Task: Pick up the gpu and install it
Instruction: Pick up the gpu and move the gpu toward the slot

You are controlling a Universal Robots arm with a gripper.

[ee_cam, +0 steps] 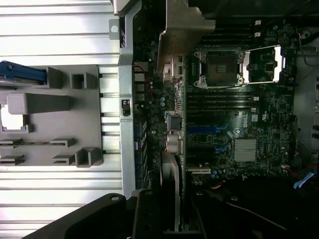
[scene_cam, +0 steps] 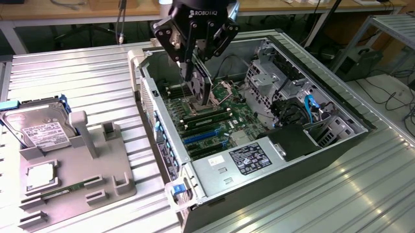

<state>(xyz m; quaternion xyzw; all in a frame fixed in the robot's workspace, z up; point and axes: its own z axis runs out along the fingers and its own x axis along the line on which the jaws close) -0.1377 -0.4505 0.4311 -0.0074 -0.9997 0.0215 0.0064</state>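
- So, the gripper (scene_cam: 194, 73) was pinched in narrow on the gpu (scene_cam: 202, 90), fingers on its two flat faces. The card was up in the air and fully carried, well away from the grey holder tray (scene_cam: 71, 194) out on the exterior view's left.
- Where it was: the card hung right under the fingers, inside the open pc case (scene_cam: 337, 131), above the motherboard (scene_cam: 236, 116) and roughly over the cpu socket (ee_cam: 222, 67) area.
- The relation we cared about was card versus the blue slots (scene_cam: 202, 137). Those sat further along the board, toward the power supply (scene_cam: 250, 158), so the card was apart from them and off to one side, touching nothing.
- Long axis: in the wrist view we saw the card edge-on as a thin dark strip. What looked like its silver bracket (ee_cam: 182, 30) sat at the end away from the fingers. That strip ran alongside the case's rear wall (ee_cam: 127, 99) and crosswise to the blue slots.
- Our read was that the card wasn't lined up with any slot, in either position or heading.
- Only one arm on this rig, so no question about which side was nearer.
- We honestly couldn't tell how high the bottom edge sat above the board, or whether the card hung dead level.
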